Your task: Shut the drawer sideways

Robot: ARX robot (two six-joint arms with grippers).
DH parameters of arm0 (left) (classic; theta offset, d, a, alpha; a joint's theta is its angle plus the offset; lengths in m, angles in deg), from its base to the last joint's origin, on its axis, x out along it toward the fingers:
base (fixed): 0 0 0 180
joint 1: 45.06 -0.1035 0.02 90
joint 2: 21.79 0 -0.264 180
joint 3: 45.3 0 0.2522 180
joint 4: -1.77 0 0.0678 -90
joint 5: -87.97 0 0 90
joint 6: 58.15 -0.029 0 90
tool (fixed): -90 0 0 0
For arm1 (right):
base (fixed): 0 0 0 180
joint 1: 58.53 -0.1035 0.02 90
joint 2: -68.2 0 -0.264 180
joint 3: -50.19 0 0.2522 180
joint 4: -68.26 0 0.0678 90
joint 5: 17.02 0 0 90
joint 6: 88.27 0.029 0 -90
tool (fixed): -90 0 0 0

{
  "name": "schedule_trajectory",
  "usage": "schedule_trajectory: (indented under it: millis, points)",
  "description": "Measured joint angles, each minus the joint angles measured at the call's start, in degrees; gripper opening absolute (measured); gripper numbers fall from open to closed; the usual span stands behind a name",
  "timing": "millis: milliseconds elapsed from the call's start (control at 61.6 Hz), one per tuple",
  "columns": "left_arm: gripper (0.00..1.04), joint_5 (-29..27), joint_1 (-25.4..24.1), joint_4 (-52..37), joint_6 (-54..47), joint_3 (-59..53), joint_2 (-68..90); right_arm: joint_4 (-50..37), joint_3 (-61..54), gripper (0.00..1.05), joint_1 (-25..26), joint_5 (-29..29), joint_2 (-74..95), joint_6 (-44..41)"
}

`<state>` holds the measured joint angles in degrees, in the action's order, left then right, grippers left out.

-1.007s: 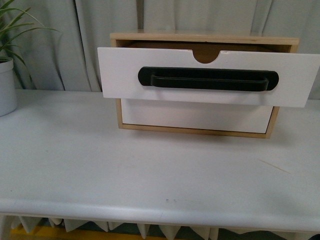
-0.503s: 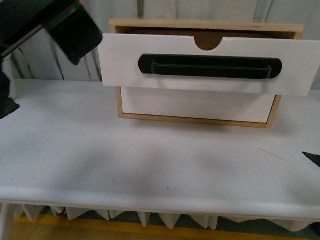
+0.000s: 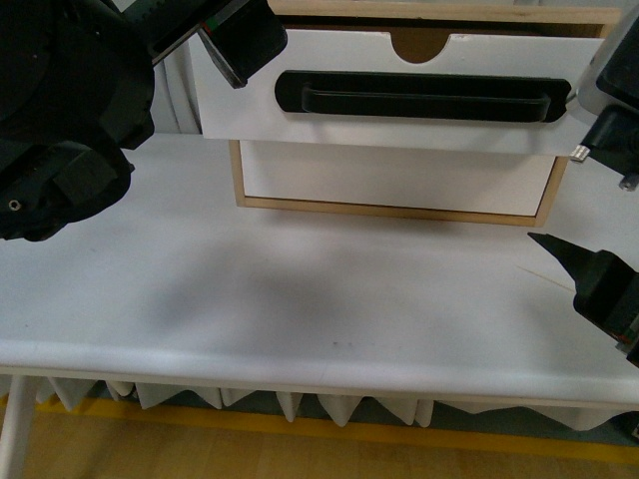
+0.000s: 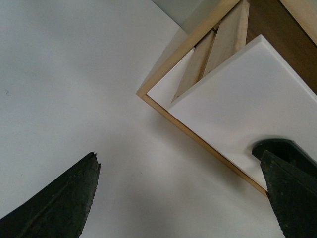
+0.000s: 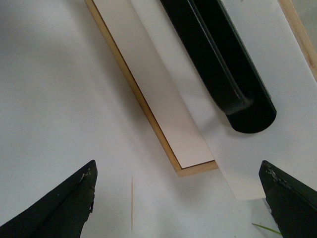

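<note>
Flanking the pulled-out drawer (image 3: 399,90) with fingers apart on both grippers.
The drawer projects from the light-wood box (image 3: 389,208); left gripper (image 4: 181,196) and right gripper (image 5: 178,198) stand off its opposite ends, likely staged to press it shut. Only the left wrist view exposes the drawer's wooden side behind its front — the right wrist view shows the bar handle (image 5: 213,54) end.

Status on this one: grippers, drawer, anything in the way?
Left gripper open, empty, by left end of the drawer. Right gripper open, empty, near its right end. Drawer pulled out, not shut. Nothing visible blocking it.
</note>
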<state>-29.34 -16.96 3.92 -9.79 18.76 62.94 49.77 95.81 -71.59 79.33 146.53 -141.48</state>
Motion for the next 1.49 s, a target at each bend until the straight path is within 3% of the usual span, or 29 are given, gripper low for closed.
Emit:
schedule_trajectory:
  millis: [520, 1494]
  points:
    - [0.99, 2.73, -3.54, -0.44, -0.26, 8.00, 8.72, -2.60, 7.80, 0.96, 0.79, 2.45, 10.01, -0.63]
    - [0.99, 5.42, -3.87, 4.20, -1.73, 27.54, 24.35, -1.79, 25.31, 0.96, 5.40, 1.95, 24.96, -1.55]
